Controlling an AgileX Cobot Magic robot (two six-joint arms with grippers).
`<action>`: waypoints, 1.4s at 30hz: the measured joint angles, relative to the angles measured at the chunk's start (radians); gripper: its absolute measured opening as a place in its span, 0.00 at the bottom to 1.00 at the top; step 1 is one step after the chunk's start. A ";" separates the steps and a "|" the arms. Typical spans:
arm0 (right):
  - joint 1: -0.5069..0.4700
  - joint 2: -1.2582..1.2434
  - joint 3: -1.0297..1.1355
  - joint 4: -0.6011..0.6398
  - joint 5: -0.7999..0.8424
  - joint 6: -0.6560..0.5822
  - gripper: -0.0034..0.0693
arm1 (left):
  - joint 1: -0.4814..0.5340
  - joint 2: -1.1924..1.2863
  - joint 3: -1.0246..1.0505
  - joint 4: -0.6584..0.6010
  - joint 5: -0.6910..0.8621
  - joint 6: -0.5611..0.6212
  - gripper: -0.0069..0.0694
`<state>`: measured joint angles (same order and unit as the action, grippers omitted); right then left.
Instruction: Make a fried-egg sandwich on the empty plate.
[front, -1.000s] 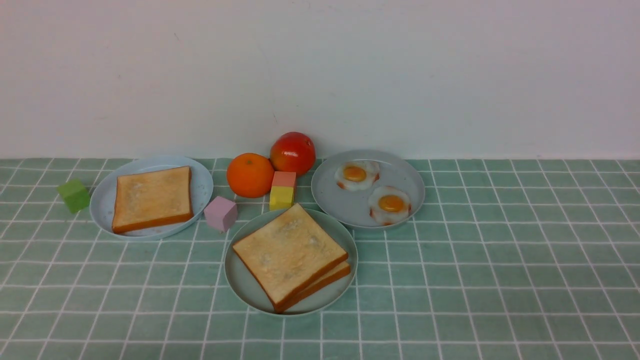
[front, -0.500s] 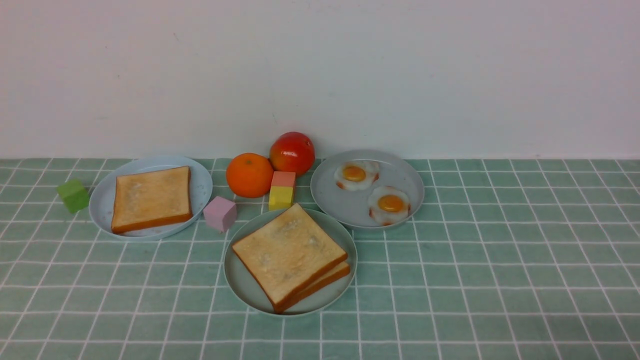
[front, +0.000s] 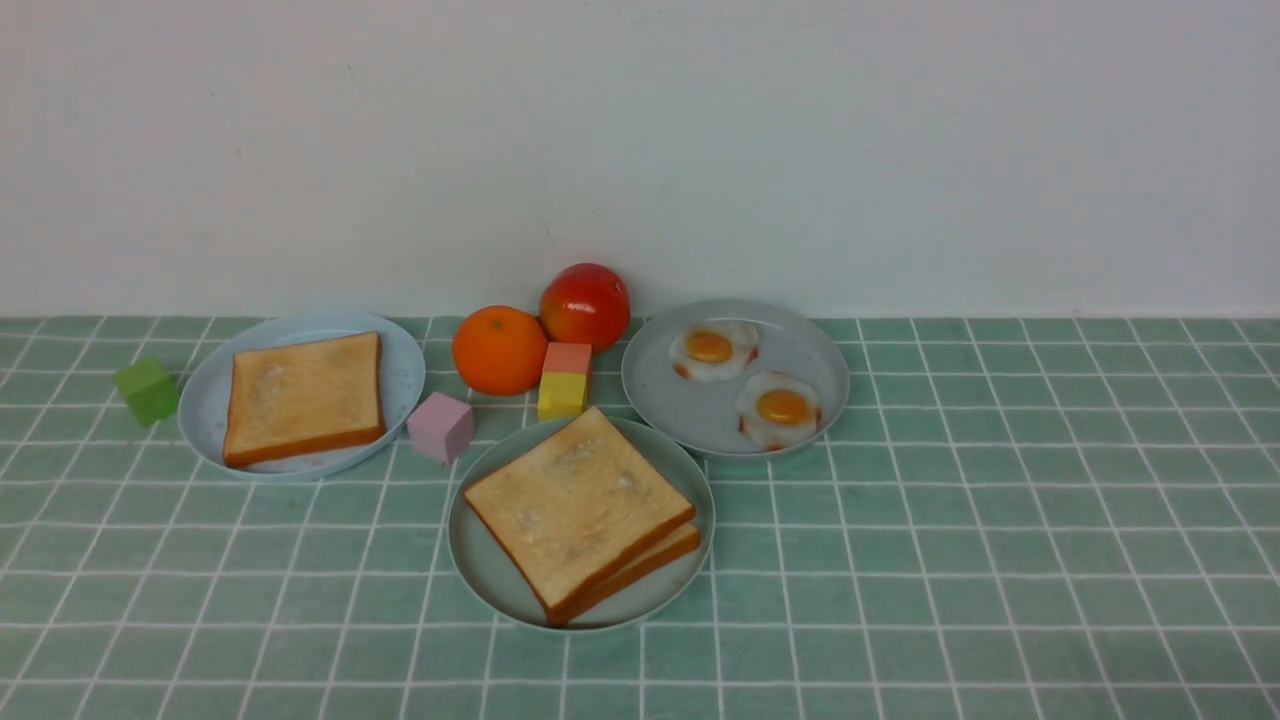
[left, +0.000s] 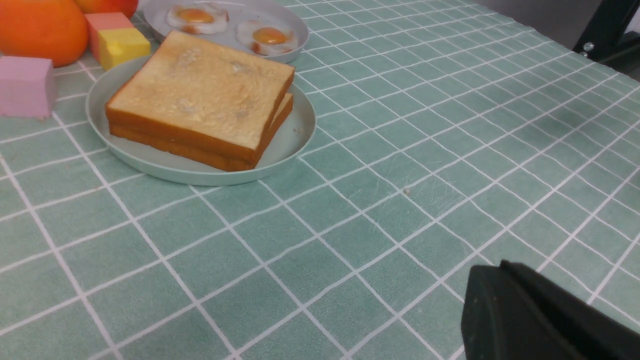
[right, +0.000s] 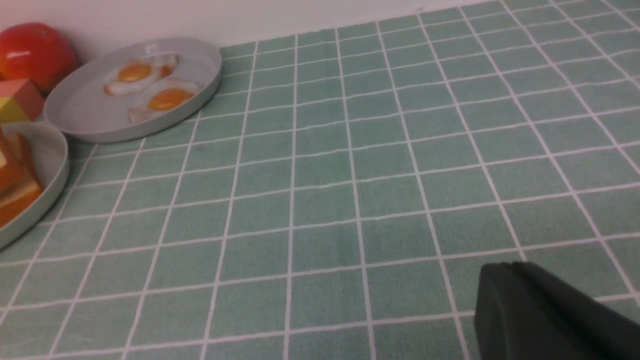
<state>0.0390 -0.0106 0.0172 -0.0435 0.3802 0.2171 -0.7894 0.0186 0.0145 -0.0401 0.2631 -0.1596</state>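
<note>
Nearest to us, our two grippers were low over the green checked tablecloth (front: 900, 560), well away from the food. We saw only a dark bit of the left gripper (left: 545, 320) and of the right gripper (right: 550, 315), so the fingers did not show; we took both pairs to be pressed together, with nothing in them. A little farther out was the mint-green plate (front: 480, 560), and on it sat the sandwich (front: 580, 510): two square toast slices, one on top of the other, the top one turned a bit. We could not see an egg between them. We thought the toast would be light and a bit soft, not slippery, and best taken by two opposite crust edges. Behind it were a pink block (front: 441, 426), a red block and a yellow block (front: 565, 380). Farther still were the blue plate (front: 400, 350) with one toast (front: 303, 397), the grey plate (front: 660, 400) with two fried eggs (front: 780, 408), an orange (front: 499, 349) and a tomato (front: 586, 304).
</note>
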 joint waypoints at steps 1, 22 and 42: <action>0.003 0.000 0.000 0.004 0.002 -0.019 0.03 | 0.000 0.000 0.000 0.000 0.000 0.000 0.07; 0.003 0.000 -0.001 0.030 0.004 -0.054 0.04 | 0.000 0.000 0.000 0.000 0.001 0.000 0.09; 0.003 0.000 -0.001 0.032 0.004 -0.054 0.05 | 0.473 -0.029 0.008 0.006 -0.114 0.000 0.10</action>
<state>0.0416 -0.0106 0.0161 -0.0111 0.3837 0.1633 -0.3159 -0.0108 0.0222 -0.0345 0.1492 -0.1596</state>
